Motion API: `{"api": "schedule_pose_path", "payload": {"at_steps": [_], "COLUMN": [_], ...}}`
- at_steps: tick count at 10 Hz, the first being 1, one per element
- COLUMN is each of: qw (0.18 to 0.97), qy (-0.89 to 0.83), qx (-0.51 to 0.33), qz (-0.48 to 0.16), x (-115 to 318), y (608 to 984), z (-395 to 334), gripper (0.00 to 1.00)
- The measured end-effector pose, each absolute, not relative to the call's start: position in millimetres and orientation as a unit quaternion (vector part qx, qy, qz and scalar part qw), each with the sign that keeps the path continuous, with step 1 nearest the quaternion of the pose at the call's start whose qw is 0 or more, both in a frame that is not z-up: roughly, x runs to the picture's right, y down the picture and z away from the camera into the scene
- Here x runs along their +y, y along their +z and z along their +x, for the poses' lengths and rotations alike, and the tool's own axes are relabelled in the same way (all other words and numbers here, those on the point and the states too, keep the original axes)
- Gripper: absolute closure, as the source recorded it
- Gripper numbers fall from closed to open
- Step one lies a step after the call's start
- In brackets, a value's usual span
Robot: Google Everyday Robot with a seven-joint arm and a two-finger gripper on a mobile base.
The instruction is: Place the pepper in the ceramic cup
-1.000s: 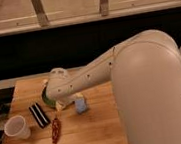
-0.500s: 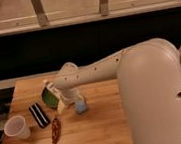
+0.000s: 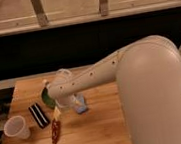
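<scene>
**A:** Where does the slender dark red chili pepper [image 3: 55,132] lie?

**B:** Flat on the light wooden table [image 3: 100,135], toward its near left part. Nothing is lifting it.

**A:** And the robot's gripper [image 3: 59,106]?

**B:** It hangs at the end of the big white arm [image 3: 109,69], which reaches in from the right. The gripper points down, just above and beyond the pepper's far end. It is open, but whether it touches the pepper cannot be told. It seems placed there to come down on the pepper from above.

**A:** Where must the pepper go?

**B:** Into the small plain white ceramic cup [image 3: 17,128], at the table's left edge, left of the pepper. A black-and-white striped block [image 3: 38,115] lies between the two, so the carry would probably need to pass over it.

**A:** Anything else close by?

**B:** A dark green bowl [image 3: 46,97] shows partly behind the arm, and a small pale blue object [image 3: 81,107] sits right of the gripper.
</scene>
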State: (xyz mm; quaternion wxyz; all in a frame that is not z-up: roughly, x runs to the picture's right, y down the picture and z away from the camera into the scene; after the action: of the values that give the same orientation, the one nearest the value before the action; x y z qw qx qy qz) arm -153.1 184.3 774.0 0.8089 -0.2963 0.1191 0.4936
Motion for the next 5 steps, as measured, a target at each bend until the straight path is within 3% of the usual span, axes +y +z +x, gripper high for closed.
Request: {"api": "schedule_pose_path", "payload": {"at_steps": [5], "qw": [0.814], "qy": [0.491], "qx": [0.117], "qz": [-0.289], "x": [197], "y": [781], "z": [-175], "gripper": [0.2]}}
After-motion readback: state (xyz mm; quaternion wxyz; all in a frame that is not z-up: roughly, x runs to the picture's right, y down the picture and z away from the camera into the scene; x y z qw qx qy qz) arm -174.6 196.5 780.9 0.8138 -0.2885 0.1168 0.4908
